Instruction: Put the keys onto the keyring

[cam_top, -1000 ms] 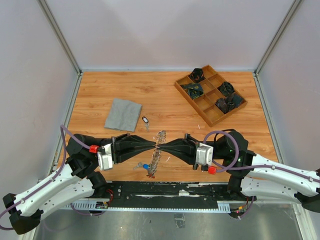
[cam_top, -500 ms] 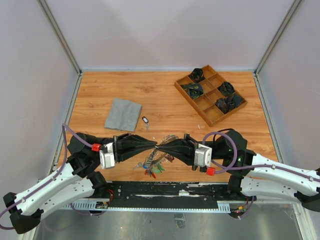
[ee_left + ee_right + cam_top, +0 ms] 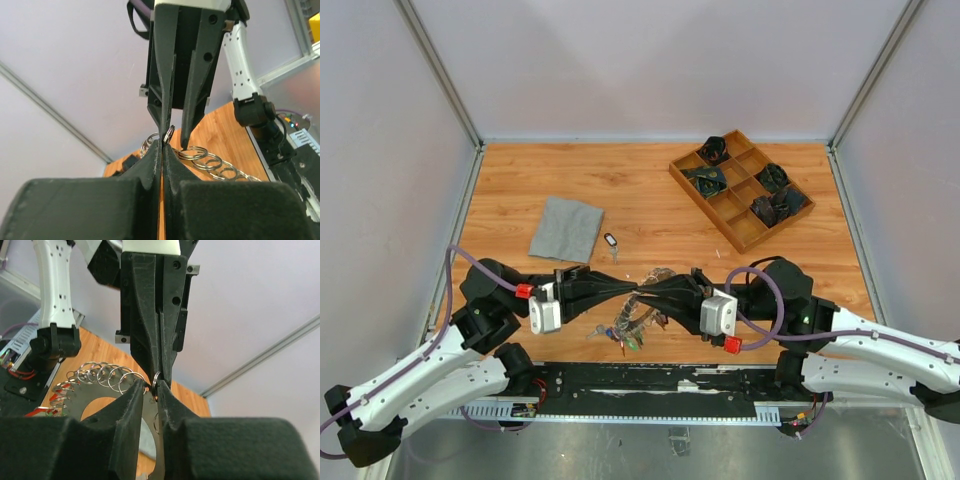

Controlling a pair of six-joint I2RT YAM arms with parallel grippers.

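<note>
The keyring (image 3: 642,312) hangs well above the wood between the two gripper tips, its keys (image 3: 623,338) with red, green and blue tags drooping toward the near edge. My left gripper (image 3: 632,292) is shut on a small split ring (image 3: 169,134) at the keyring's rim. My right gripper (image 3: 647,292) meets it tip to tip, jaws slightly parted around the same small ring (image 3: 156,384), so it is open. In the right wrist view the flat metal keyring (image 3: 150,425) shows a row of split rings (image 3: 105,376). One loose key with a black tag (image 3: 610,241) lies farther back.
A grey cloth square (image 3: 567,228) lies at the back left. A wooden divided tray (image 3: 720,205) with dark items stands at the back right. Grey walls close in the table on three sides; the black rail (image 3: 650,378) runs along the near edge.
The keyring has tipped from standing edge-on to lying flatter, with keys fanned out. Both grippers have sunk lower and drawn slightly nearer. The left jaws closed tighter; the right jaws parted a little.
</note>
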